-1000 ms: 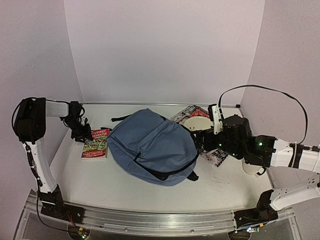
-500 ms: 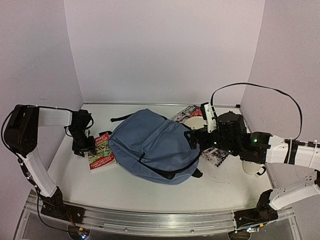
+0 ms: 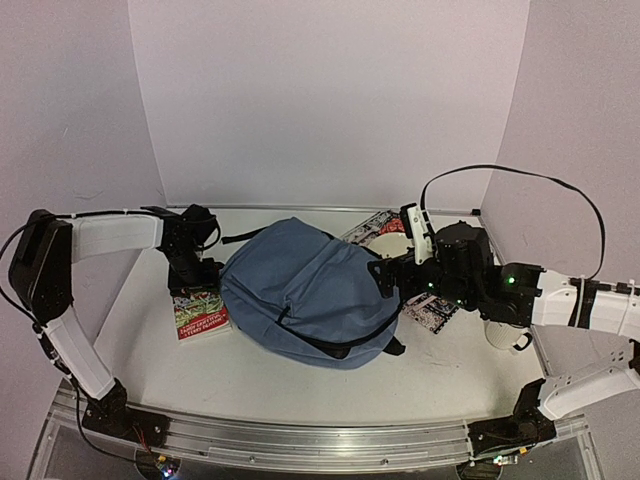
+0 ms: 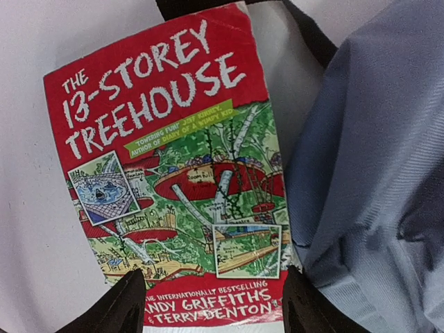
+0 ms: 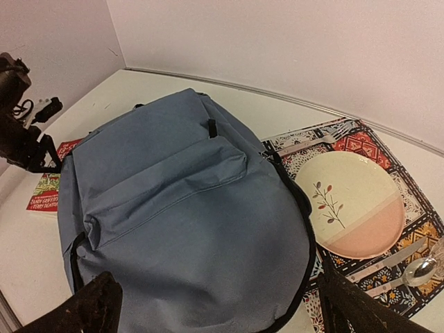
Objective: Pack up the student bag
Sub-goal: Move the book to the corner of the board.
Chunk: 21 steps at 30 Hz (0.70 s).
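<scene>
**Student bag (image 3: 300,295) unpacked, both grippers empty**

The student bag lay flat in the middle of the table (image 3: 300,395), front pocket up, with its black zipper lines looking closed; no opening showed in any view. A red paperback (image 4: 173,173), "The 13-Storey Treehouse", lay face up just beside the bag's left flank, one lower corner touching or slipping under the fabric. On the bag's far right side sat a patterned placemat (image 5: 361,142) carrying a cream-and-pink plate (image 5: 354,205) and cutlery.

The left gripper (image 4: 214,284) hung over the paperback's lower edge, jaws spread about as wide as the cover and holding nothing. The right gripper (image 5: 222,312) hovered over the bag's right side, jaws fully wide and likewise empty.

Packing seemed barely begun: the paperback was outside the bag, and the bag offered no way in. The next move probably called for the right arm to find a zipper pull and open a compartment, while the left arm worked a finger under the thin paperback, which lay flush on the table and would be awkward to lift.
</scene>
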### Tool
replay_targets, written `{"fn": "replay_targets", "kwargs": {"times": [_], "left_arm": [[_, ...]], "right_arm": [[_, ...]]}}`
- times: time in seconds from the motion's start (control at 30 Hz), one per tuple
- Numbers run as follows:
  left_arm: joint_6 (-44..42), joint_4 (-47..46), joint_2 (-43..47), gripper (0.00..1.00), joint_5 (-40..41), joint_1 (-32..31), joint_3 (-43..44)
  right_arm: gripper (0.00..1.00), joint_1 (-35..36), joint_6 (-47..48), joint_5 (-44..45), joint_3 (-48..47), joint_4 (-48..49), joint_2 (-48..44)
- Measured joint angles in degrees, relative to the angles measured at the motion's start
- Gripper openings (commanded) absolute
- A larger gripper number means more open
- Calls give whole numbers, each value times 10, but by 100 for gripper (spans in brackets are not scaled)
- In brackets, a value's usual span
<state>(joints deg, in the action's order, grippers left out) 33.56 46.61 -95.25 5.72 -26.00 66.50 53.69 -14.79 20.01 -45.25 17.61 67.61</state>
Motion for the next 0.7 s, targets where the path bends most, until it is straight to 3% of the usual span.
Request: {"fn": "replay_targets", "kwargs": {"times": [0.23,0.47,0.7], "left_arm": [[13,-29,-53,73,32,-4,-45],[9,-71,-12,73,31,34,-105],[-2,-49,19,73,60,94,-129]], "right_arm": [[98,0,2,-2,0,0,3],[98,0,2,-4,0,0,3],[98,0,2,-9,0,0,3]]}}
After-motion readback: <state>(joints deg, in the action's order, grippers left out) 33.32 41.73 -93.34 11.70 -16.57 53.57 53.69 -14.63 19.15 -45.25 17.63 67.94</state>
